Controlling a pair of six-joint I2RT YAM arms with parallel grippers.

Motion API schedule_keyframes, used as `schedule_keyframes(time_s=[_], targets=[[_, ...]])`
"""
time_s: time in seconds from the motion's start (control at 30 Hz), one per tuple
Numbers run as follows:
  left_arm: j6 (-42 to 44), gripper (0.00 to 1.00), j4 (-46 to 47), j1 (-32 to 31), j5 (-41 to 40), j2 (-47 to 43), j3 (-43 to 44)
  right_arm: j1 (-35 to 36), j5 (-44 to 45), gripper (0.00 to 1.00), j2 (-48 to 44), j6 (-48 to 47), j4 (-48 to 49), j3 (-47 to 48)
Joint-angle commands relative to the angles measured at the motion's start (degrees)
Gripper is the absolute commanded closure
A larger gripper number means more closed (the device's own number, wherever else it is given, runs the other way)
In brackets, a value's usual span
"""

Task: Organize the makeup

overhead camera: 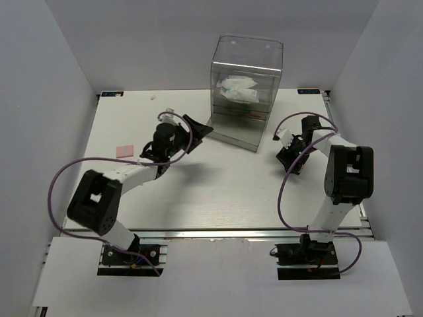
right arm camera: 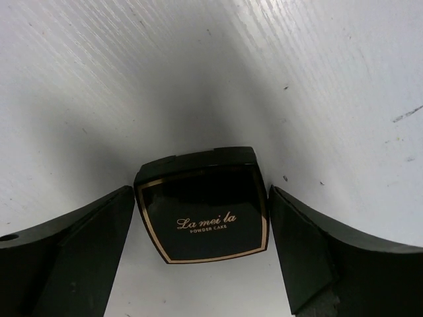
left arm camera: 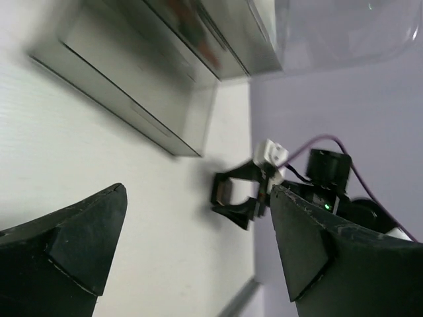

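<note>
Close by compact, drawer box; pink square well apart.

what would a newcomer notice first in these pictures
The tall clear drawer box stands out at the back centre of the table, with white-blue crinkly packets inside it. Next comes the black square compact, lying flat between the fingers of the open right gripper, right of the box. A pink square lies alone on the left side.

One black compact, one pink square, one clear drawer box; crinkly packets inside, number unclear
</note>
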Motion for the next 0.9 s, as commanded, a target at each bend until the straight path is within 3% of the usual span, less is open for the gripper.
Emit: schedule_keyframes(time_s=[0.0, 0.1, 0.2, 0.23, 0.37, 0.53, 0.67, 0.87], targets=[[12.0, 0.02, -16.3, 5.7, -5.4, -10.3, 2.4, -0.4, 2.9, 0.14, -0.3, -3.2, 1.4, -1.0], [17.0, 0.02, -25.4, 9.6, -9.5, -15.2, 3.8, -0.4, 4.4, 0.25, -1.0, -5.2, 3.8, -2.9], [20.4, 0.02, -33.0, 12.9, -15.2, -20.7, 4.5, -0.4, 4.0, 0.48, -2.6, -5.8, 4.4, -4.2], [21.0, 0.02, -34.7, 13.8, -15.6, -22.3, 4.9, -0.3, 3.1, 0.6, -3.3, -5.7, 4.3, -3.9], [23.4, 0.02, -43.8, 17.7, -12.1, -23.6, 6.4, 1.0, -5.4, 0.75, -7.2, -4.6, 1.9, -1.3], [23.0, 0.02, -48.1, 18.7, -11.1, -23.7, 5.3, 8.5, -14.8, 0.95, -9.5, 8.3, -0.7, 7.4], [21.0, 0.02, -47.4, 18.7, -10.4, -25.6, 2.1, 15.4, -14.4, 1.0, -7.2, 22.1, 5.3, 13.5], [19.9, 0.02, -48.2, 18.7, -10.3, -29.3, -0.9, 22.5, -1.9, 0.9, -0.6, 36.5, 15.9, 20.2]])
